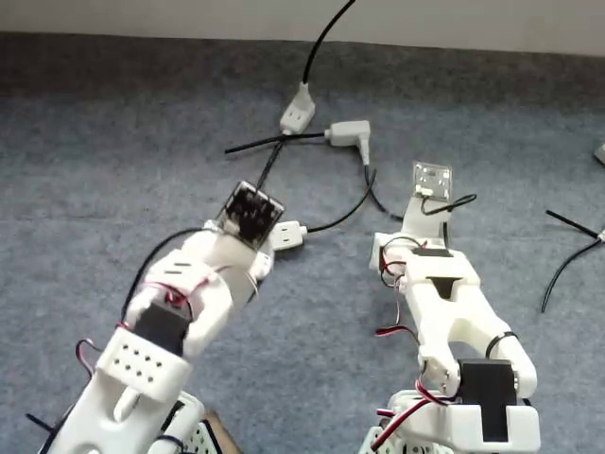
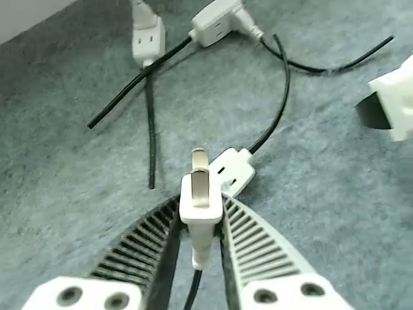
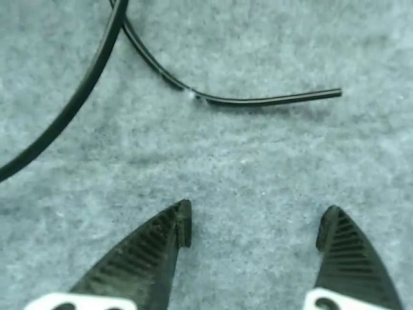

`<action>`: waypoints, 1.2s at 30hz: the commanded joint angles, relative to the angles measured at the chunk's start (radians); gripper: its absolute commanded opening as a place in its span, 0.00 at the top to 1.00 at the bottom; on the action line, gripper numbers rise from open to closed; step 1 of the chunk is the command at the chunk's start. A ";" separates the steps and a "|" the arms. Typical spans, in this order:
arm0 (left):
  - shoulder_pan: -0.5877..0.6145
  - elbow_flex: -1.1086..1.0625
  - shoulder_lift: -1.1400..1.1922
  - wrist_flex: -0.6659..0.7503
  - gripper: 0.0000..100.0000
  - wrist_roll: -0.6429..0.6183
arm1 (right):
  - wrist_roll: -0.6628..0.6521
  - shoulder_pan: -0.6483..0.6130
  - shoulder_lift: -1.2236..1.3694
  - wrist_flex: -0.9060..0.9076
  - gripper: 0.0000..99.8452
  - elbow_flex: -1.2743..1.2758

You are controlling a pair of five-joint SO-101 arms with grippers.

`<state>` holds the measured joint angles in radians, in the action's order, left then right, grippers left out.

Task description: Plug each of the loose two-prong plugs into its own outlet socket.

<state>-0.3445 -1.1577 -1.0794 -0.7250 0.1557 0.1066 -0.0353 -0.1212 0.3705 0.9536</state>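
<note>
Two-prong plug (image 2: 201,197), sockets and cords all sit over one grey carpeted surface (image 1: 95,142), which runs across the whole high view. Two white arms come next in size. The left arm (image 1: 180,312) stretches toward the middle of the surface, and the right arm (image 1: 454,312) stands beside it, pointing the same way.

The left tool (image 2: 201,205) is clamped on the white body of the plug, one ribbed black finger on each side. The flat metal prongs stick out ahead of the fingertips. The right tool (image 3: 258,216) rests wide open on bare carpet and grips nothing.

Just ahead of the held prongs lies the near socket (image 2: 233,169), a white cord-end piece flat on the carpet with its slots showing. The prongs are not in them, and whether their tips touch the socket's casing I cannot tell. Its black cord (image 1: 345,213) curves away toward the far side.

Well beyond it, two more white sockets lie near each other: the straight socket (image 1: 297,113) and the angled socket (image 1: 348,132), with black cords crossing beside them. A thin loose cable end (image 3: 271,99) lies on the carpet ahead of the right tool.
</note>
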 commanded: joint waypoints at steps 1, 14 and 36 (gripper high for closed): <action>-0.150 -0.145 -0.157 0.170 0.99 -0.141 | 0.011 0.015 -0.048 -0.018 0.69 -0.005; -0.295 -0.547 -0.536 0.700 0.99 -0.218 | 0.014 0.038 -0.056 -0.010 0.69 -0.065; -0.384 -0.545 -0.581 0.542 0.99 -0.218 | 0.006 -0.168 -0.559 0.782 0.72 -0.702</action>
<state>-0.7188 -1.6840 -1.6533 -0.1772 -0.0545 0.1082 -0.1059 -0.5677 1.0671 0.3307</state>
